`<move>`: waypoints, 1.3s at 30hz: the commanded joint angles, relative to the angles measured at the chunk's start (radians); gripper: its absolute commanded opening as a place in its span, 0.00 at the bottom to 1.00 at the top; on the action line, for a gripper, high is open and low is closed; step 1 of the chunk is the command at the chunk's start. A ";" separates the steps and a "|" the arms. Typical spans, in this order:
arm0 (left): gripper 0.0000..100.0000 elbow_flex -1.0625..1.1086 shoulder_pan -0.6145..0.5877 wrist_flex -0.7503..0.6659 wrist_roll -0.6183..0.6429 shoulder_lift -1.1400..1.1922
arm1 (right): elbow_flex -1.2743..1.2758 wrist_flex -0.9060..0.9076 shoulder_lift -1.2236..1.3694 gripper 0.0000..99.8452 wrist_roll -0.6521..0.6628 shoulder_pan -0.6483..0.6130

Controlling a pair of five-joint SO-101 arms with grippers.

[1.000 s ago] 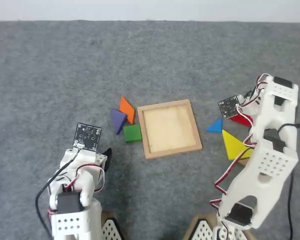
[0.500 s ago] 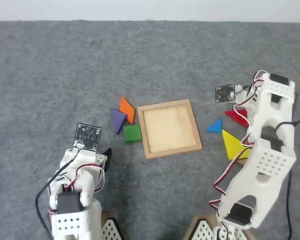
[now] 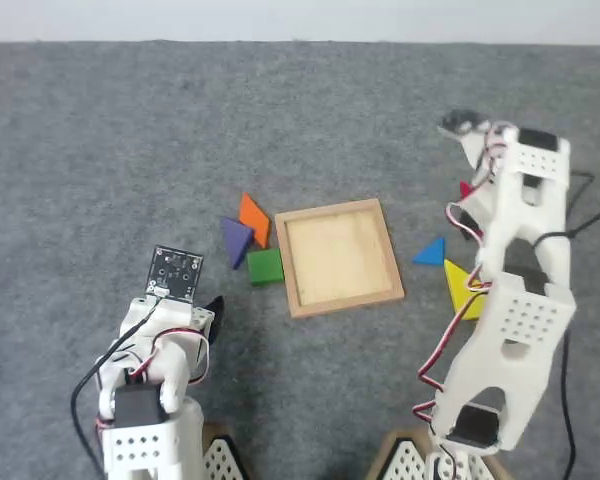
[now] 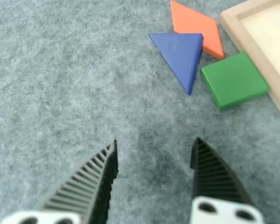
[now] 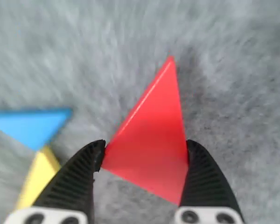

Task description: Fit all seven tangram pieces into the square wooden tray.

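I have the red triangle (image 5: 154,121) clamped between the jaws of the right gripper (image 5: 145,145), one on each edge, its point jutting past the tips. It sits at 2 o'clock from the square wooden tray (image 3: 330,207). The light blue triangle (image 3: 432,251) lies at 3 and the yellow triangle (image 3: 463,288) at 4. The left gripper (image 4: 155,143) hangs at 8 o'clock, jaws apart over the grey mat (image 4: 60,93).

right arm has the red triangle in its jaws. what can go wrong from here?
1. The right gripper pinches the red triangle at its wide end; the long tip sticks out beyond the grip, so it may pivot or slip.
2. That tip could catch the wooden tray rim and leave the piece tilted.
3. The light blue triangle and yellow triangle lie between that arm and the tray; a low pass may knock them.
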 commanded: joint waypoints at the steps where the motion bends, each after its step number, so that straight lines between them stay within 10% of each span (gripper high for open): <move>1: 0.25 -0.008 0.002 -0.002 -0.017 -0.021 | -0.175 0.154 -0.024 0.06 -0.054 -0.082; 23: 0.25 -0.008 0.002 0.002 -0.017 -0.021 | -0.302 0.231 -0.025 0.04 -0.221 -0.559; 39: 0.25 -0.008 0.002 0.002 -0.017 -0.021 | -0.044 0.305 -0.321 0.04 -0.241 -0.177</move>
